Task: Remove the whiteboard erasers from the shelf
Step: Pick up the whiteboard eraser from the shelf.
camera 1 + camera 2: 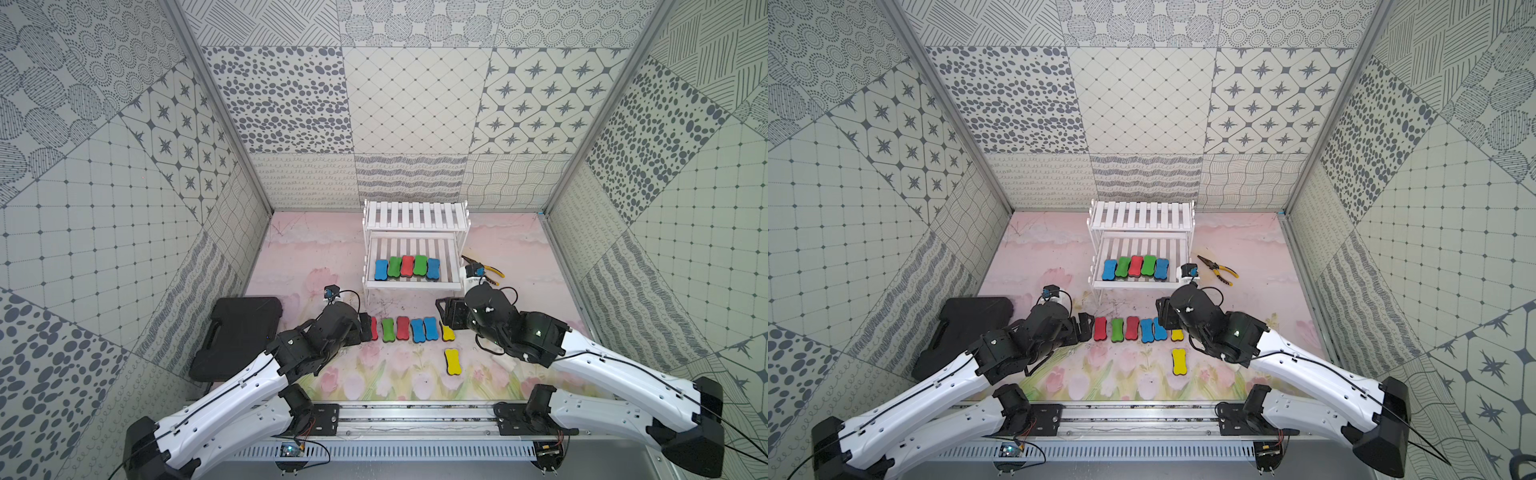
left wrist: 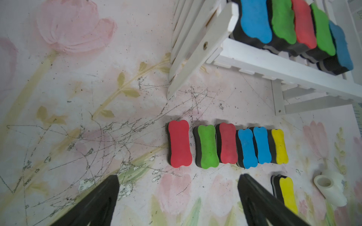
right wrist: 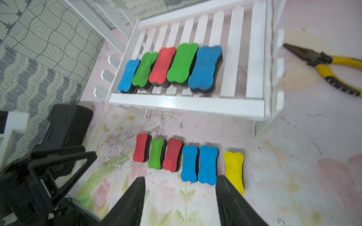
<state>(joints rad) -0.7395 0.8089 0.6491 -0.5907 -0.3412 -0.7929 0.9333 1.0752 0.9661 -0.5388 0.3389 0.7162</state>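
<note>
Five whiteboard erasers (image 1: 406,267) are sitting side by side on the lower tier of the shelf (image 1: 415,216), well beyond both hands: blue, green, red, green, blue. Seven more are lying on the surface (image 1: 316,257). A row of six (image 1: 409,328) is stretching between the two hands: red, green, red, blue, blue, yellow. One lone yellow eraser (image 1: 452,362) is lying behind the right hand's fingertips.

The left hand (image 2: 179,177) is hovering released, fingers spread wide and empty, with the red end of the row just ahead of it. The right hand (image 3: 181,177) is standing open too, gripping nothing, its fingertips just short of the two blue erasers.

Bare surface is lying open between the row and the shelf's front rail. One pair of yellow-handled pliers (image 1: 1219,270) is resting beyond the right hand, beside the shelf. One black case (image 1: 237,332) is lying outward of the left hand.

In both top views the right arm is hiding part of the row's yellow eraser.
</note>
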